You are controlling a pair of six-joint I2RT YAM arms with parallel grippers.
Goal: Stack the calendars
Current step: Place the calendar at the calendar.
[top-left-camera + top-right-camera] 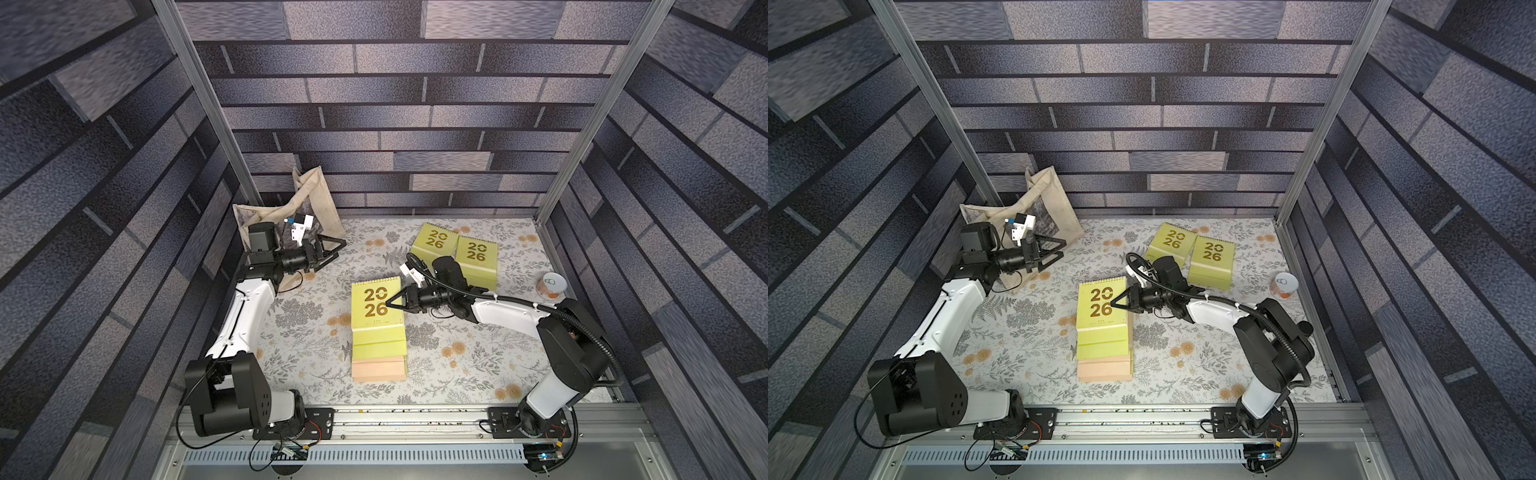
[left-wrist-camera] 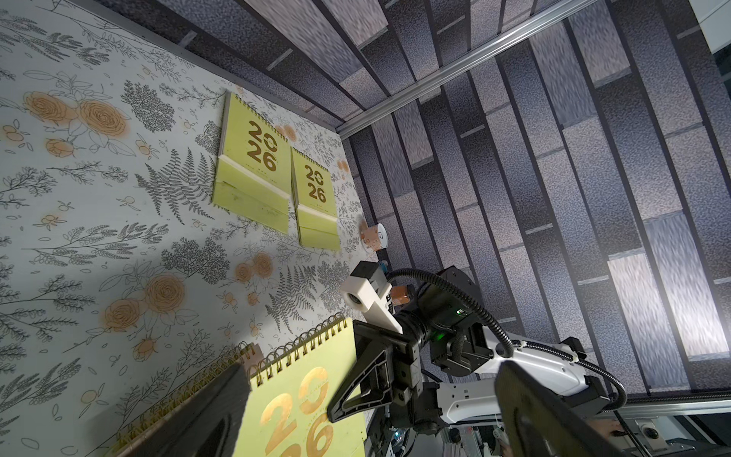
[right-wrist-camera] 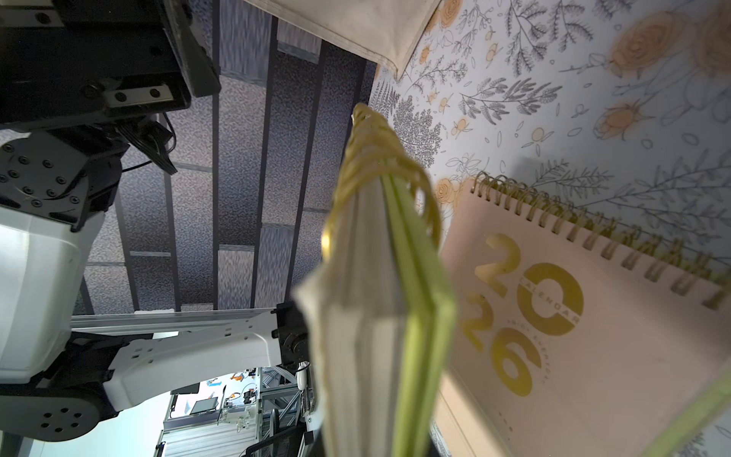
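Right gripper (image 1: pixel 388 302) is clamped tight on the right edge of a lime-green calendar (image 1: pixel 376 305). The gold 2026 cover faces up, and it hangs right over the stack (image 1: pixel 379 340) in the middle of the floral mat (image 1: pixel 299 332). The stack under it shows peach-pink on top, then green beneath.

On the right wrist cam the held one is edge-on and tipped up enough that a pink cover (image 3: pixel 573 336) shows beneath it. I can't tell if its near edge touches the stack.

Behind the stack, a bit to its right, 2 more green calendars (image 1: pixel 434 243) (image 1: pixel 477 257) lie flat side by side, touching.

Left gripper (image 1: pixel 337 251) is back-left of the stack, well apart, jaws spread wide with nothing in them. The tote bag (image 1: pixel 316 195) is further back-left. A small white-lidded jar (image 1: pixel 552 284) sits far right of the stack.
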